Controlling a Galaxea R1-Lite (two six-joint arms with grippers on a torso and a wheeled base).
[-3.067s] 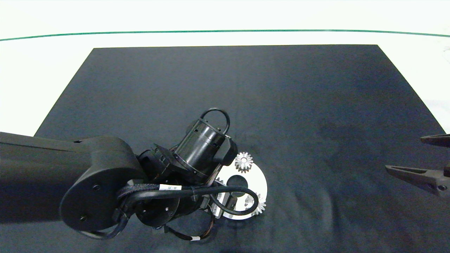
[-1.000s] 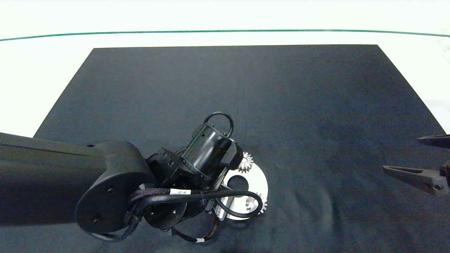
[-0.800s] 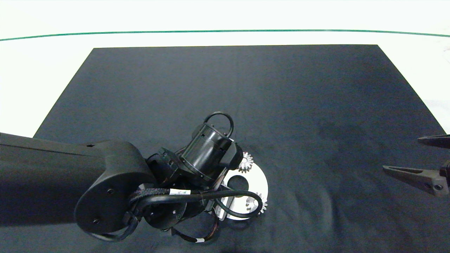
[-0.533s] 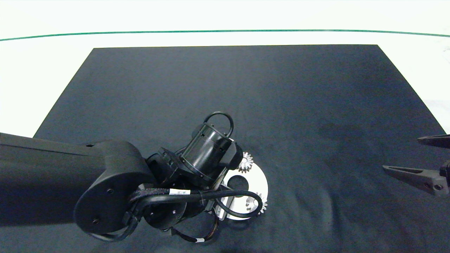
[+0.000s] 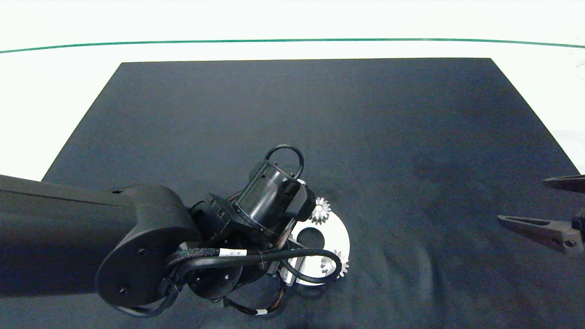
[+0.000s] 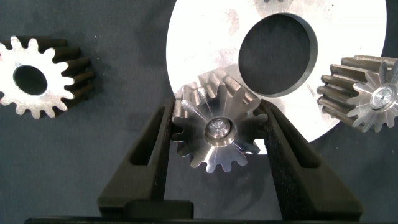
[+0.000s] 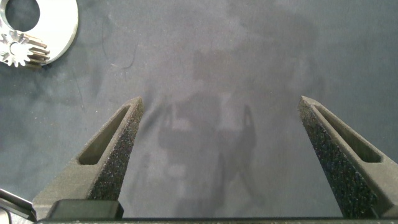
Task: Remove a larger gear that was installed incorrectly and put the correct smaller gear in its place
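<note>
We find the left gripper [image 6: 215, 134] down over the white round plate [image 5: 336, 233], at about seven o'clock from the middle of the dark mat [image 5: 320, 114]; the larger gear [image 6: 215, 129] sits squarely between its two fingers [image 6: 148, 149], on the plate's edge with a pin showing through its small centre hole. Both fingers lie against the tooth tips on opposite sides, so we judge the jaws closed on this gear, though whether it has left its seat cannot be told. The gear's axis stands upright, facing the wrist camera, so in our judgement the coming move turns on a straight lift along that pin. The smaller gear [image 6: 36, 78] lies flat on the mat just off the plate, bore up, free of both arms and near the left gripper. Two further gears [image 5: 321, 211] stand at the plate's rim. The right gripper [image 5: 555, 208] is parked at three o'clock, well apart, jaws wide and empty; the left arm is plainly nearer. No readable brand or writing was found.
</note>
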